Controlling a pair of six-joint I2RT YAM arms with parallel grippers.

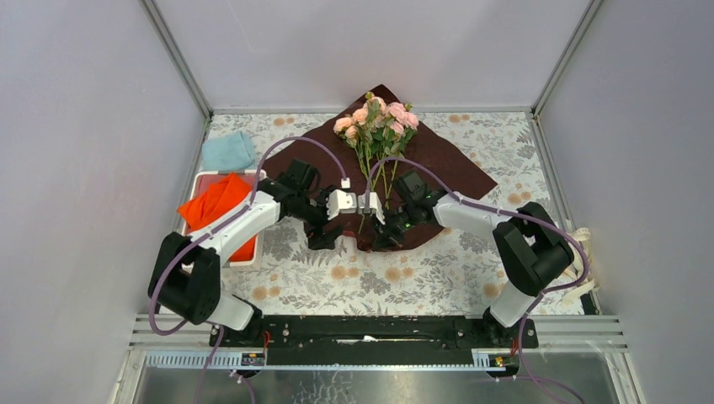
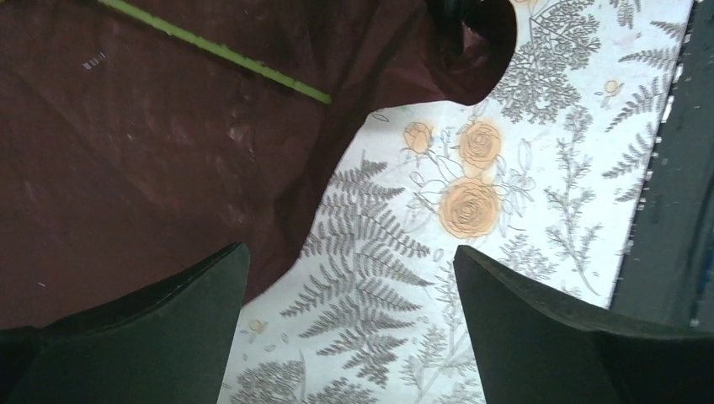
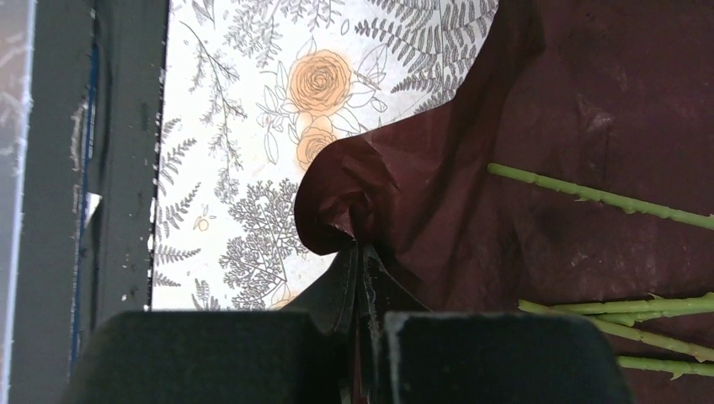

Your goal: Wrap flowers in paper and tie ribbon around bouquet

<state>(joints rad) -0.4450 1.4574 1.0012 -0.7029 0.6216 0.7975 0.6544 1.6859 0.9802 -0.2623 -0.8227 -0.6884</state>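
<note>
Obs. Paper (image 1: 446,160) lies flat as a diamond on the table (image 1: 396,278), at the middle of the far edge, one corner pointing to the near edge. Flowers (image 1: 379,118) lie along its middle, blooms at the far corner and stems (image 3: 589,195) running toward the near corner.

Right gripper (image 3: 364,269): clenched on the paper's near edge. The wrist view shows a lifted fold of the sheet pinched between the closed fingers, just beside the stem ends; no stem is in the pinch.

Left gripper (image 2: 349,278): released, fingers spread wide, nothing between them. It hangs over the paper's near-left edge, half above the sheet and half above the printed tablecloth (image 2: 471,202).

Ribbon: pale strands at the table's right edge (image 1: 583,244) are probably it; too small to confirm.

Handling, judged. The sheet looks thin, light and limp, since it buckles into a soft curl where pinched. It should fold easily but could tear or slip under a hard pull. Best purchase is an edge or corner raised clear of the cloth; a flat pinch risks catching the tablecloth too. Stems are thin and loose, so dragging the paper under them may scatter the bunch.

Next, judged: left gripper takes the near edge and folds it up toward the stem ends.
</note>
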